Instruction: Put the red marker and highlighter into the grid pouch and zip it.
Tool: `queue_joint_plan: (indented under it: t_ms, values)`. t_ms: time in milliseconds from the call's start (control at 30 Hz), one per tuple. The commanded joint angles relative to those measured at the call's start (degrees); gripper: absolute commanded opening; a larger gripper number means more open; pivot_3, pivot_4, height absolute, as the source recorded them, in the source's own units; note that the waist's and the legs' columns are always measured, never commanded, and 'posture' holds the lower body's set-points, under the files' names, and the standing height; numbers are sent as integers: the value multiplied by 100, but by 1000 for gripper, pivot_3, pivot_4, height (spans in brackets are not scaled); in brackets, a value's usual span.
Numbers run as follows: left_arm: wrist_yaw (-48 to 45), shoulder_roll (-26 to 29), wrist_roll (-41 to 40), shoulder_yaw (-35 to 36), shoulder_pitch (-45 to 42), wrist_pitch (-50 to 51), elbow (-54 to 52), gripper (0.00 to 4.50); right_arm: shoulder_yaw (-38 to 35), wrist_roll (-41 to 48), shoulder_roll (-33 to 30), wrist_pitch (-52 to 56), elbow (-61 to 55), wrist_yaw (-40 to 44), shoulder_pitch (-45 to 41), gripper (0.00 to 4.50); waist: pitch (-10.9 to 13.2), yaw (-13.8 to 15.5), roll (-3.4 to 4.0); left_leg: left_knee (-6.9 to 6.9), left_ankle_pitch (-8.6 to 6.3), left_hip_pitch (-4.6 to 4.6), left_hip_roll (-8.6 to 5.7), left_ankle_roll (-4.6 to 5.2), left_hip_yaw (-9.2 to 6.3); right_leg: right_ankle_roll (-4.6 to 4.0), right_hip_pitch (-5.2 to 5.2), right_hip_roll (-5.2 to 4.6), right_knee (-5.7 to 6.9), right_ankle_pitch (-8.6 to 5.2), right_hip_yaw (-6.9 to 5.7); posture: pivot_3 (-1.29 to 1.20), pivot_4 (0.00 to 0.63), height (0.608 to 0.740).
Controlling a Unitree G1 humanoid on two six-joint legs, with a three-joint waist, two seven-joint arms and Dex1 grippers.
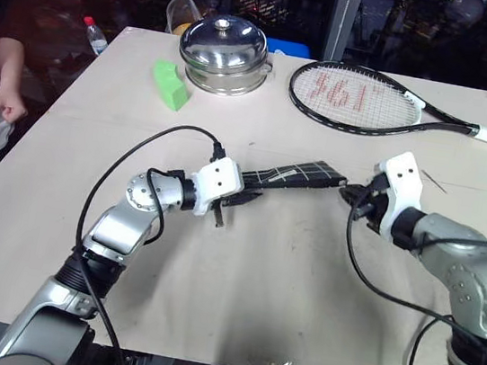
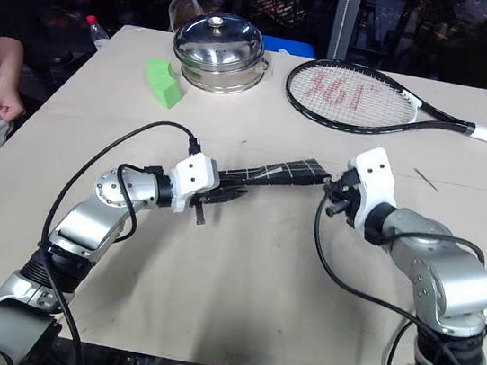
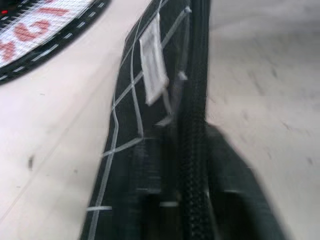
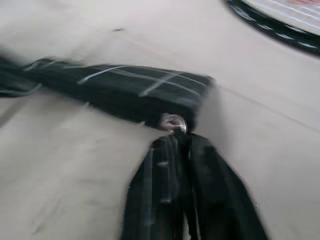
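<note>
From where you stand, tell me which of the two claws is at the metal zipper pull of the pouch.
The right claw, at the end of the grid pouch nearest the tennis racket; its fingertips meet the silver pull. The left claw is at the opposite end.

Both arms reach inward over the table, forearms low and wrists angled toward each other. The left gripper (image 1: pixel 243 197) points right, its fingers lying along the grid pouch (image 1: pixel 304 174). The right gripper (image 4: pixel 180 145) points left, fingers drawn nearly together at the pouch's end.

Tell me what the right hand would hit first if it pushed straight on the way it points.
Most likely the near end of the grid pouch: the right hand points at its metal zipper pull, right ahead of the fingertips.
</note>
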Motion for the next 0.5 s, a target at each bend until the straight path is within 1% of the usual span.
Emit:
queue_joint_plan:
  t_ms: [33,67,100,133,167,200,267,333,367,400,500]
  values:
    - [-360,257,-974,843,564,379,-386,2894,-606,364,-216,-1399,-551,1038,1078,2296,0,-7,-4,-1,0,2,2,0,-3,0,2,0,-2,-1,-1,0,150,740]
    - [-559,455,-1724,1245,975,1181,-707,3443,-1051,594,-246,-1830,-605,1487,1584,2891,0,-27,-3,-4,0,-2,5,-1,-6,0,1,3,-5,-1,-2,0,150,740]
    - [-708,617,-2166,1604,1364,1558,-920,3814,-1425,743,-350,-2167,-609,1891,2040,3299,1,-51,-2,-10,0,2,8,-1,-6,1,0,3,-7,-2,1,0,150,740]
    - [-860,786,-2350,1830,1710,1665,-1087,4370,-1708,775,-461,-2498,-585,2193,2411,3827,2,-60,0,-10,0,6,16,-2,-4,1,1,-8,-8,-2,6,0,150,740]
    - [-932,880,-2551,2061,1999,1775,-1263,4500,-1957,812,-578,-2709,-550,2449,2729,4245,3,-62,2,-10,0,8,19,-3,-4,2,1,-9,-7,-3,5,0,150,740]
    - [-909,937,-2668,2311,2268,1820,-1415,4500,-2222,858,-706,-2894,-499,2701,3040,4452,4,-47,3,-10,0,11,19,-4,-3,6,2,-10,-7,-5,4,0,150,740]
    - [-866,1076,-2631,2769,2917,1814,-1659,4500,-2818,895,-838,-3336,-343,3153,3667,4452,2,-10,2,-9,0,19,16,-4,-5,23,11,-17,-8,-16,-5,0,150,740]
    - [-857,1134,-2586,3046,3288,1764,-1803,4500,-3156,861,-855,-3729,-241,3333,4033,4452,10,25,4,-5,0,49,15,-6,-9,15,46,-24,-14,-21,-10,0,150,740]
    - [-853,1135,-2607,3159,3402,1758,-1858,4500,-3254,844,-849,-3906,-216,3393,4158,4452,9,28,6,-8,-16,94,15,-30,-10,2,83,-31,-24,-30,-14,0,150,740]
    - [-859,1131,-2660,3340,3612,1789,-1963,4500,-3417,800,-812,-4077,-204,3424,4339,4452,9,31,7,-10,-18,105,15,-34,-14,0,96,-35,-31,-30,-17,0,150,740]
    - [-979,1056,-2970,3745,4161,1964,-2259,4500,-3651,698,-800,-4382,-107,3605,4828,4452,9,30,9,-18,-19,98,14,-36,-23,-8,95,-44,-48,-26,-21,0,150,740]
